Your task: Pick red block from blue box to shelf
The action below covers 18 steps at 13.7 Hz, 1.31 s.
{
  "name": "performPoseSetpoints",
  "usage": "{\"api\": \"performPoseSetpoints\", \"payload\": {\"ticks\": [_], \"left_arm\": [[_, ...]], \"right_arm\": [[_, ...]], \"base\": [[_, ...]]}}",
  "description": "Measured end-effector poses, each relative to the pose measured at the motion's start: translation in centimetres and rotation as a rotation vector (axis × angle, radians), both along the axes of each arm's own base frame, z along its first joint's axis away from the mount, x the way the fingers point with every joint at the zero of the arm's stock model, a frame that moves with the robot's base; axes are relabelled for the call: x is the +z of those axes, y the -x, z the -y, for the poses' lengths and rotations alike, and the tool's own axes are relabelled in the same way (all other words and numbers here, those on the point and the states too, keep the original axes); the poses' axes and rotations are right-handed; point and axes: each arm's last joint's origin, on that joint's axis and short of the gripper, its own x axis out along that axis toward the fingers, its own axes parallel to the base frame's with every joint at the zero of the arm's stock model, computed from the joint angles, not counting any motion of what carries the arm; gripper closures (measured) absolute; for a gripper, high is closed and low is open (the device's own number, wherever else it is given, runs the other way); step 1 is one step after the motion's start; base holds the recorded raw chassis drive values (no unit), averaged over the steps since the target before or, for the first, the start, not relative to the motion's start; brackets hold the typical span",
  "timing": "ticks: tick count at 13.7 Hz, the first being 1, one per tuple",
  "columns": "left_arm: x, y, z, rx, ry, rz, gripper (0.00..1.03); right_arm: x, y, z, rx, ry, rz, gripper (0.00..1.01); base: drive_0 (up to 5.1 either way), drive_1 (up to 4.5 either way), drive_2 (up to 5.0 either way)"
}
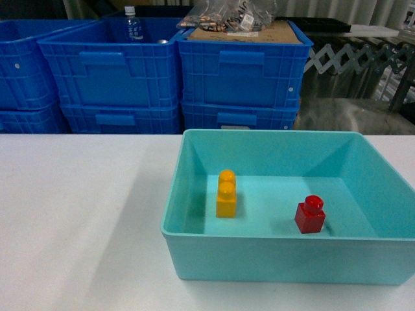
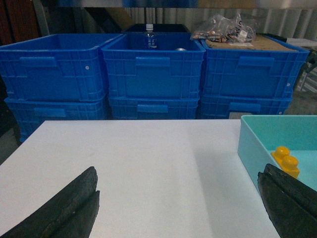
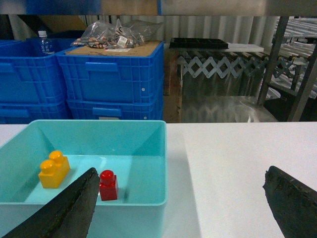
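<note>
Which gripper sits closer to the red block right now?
Right. The red block lies just past the right gripper's left finger; the left gripper hangs over bare table, seeing only the box's left end and the yellow block inside.

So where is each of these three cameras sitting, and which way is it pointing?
Head: up on the robot, slanting down at the light turquoise plastic bin; no robot parts show.
Left wrist: low over the white table, facing the dark blue ribbed crates; open black jaws frame it.
Right wrist: likewise, bin ahead.
Shared: the small red plastic brick, head and right.
</note>
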Motion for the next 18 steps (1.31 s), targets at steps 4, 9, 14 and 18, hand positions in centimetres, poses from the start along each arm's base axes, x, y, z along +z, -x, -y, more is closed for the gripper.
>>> {"api": "performPoseSetpoints", "payload": {"ticks": [4,9,14,18], "left_arm": [[0.0,0.0,0.0,0.0,0.0,0.0,0.05],[0.0,0.0,0.0,0.0,0.0,0.0,0.05],[0.0,0.0,0.0,0.0,0.0,0.0,0.05],[0.0,0.0,0.0,0.0,0.0,0.0,0.05]], "right_arm": [[0.0,0.0,0.0,0.0,0.0,0.0,0.03],[0.0,0.0,0.0,0.0,0.0,0.0,0.03],[0.0,0.0,0.0,0.0,0.0,0.0,0.03],[0.0,0.0,0.0,0.0,0.0,0.0,0.03]], "base": [[0.0,0.0,0.0],[0.0,0.0,0.0],[0.0,0.0,0.0],[0.0,0.0,0.0]]}}
